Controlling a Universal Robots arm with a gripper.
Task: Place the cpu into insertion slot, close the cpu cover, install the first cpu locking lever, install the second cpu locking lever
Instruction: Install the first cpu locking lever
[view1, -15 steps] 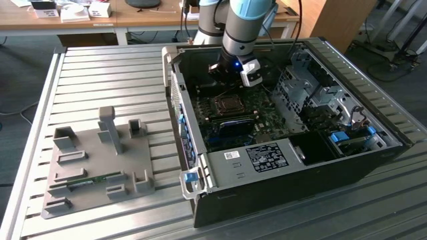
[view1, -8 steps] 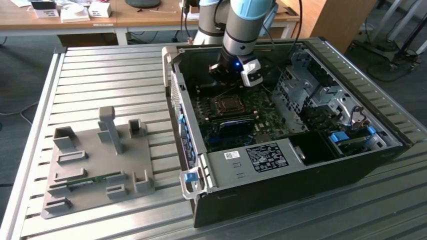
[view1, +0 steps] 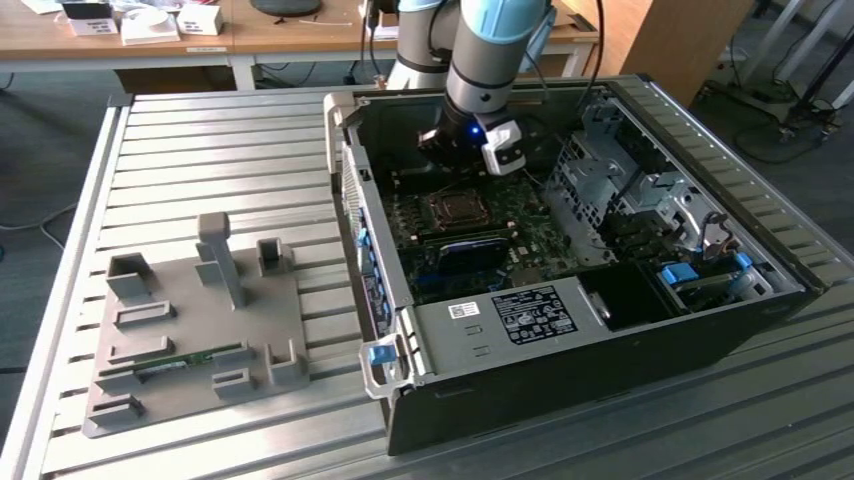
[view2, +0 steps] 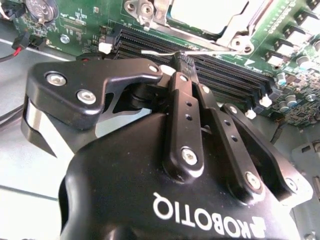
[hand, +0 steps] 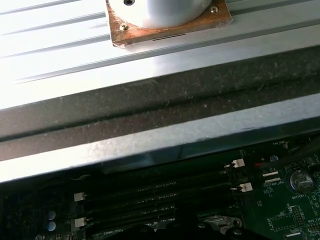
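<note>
In the exterior view my gripper (view1: 450, 155) hangs inside the open computer case, just behind the insertion slot (view1: 454, 210) on the green motherboard. The second wrist view shows the cpu (view2: 210, 11), with its bright silver-white top, lying in the slot. The metal cpu cover (view2: 235, 34) lies flat around it. My gripper (view2: 181, 57) has its black fingers (view2: 186, 107) drawn together over the long black memory slots. Their tip meets a thin silver locking lever (view2: 160, 51) that runs along the socket's edge. I cannot tell whether the lever is clamped.
The black computer case (view1: 561, 350) stands open on a ribbed metal table (view1: 200, 150). A grey fixture block (view1: 200, 320) with pegs sits toward the exterior view's left. Memory slots (hand: 150, 195) and a coin battery (hand: 299, 180) lie near the socket. Drive cages (view1: 641, 190) crowd the case's other side.
</note>
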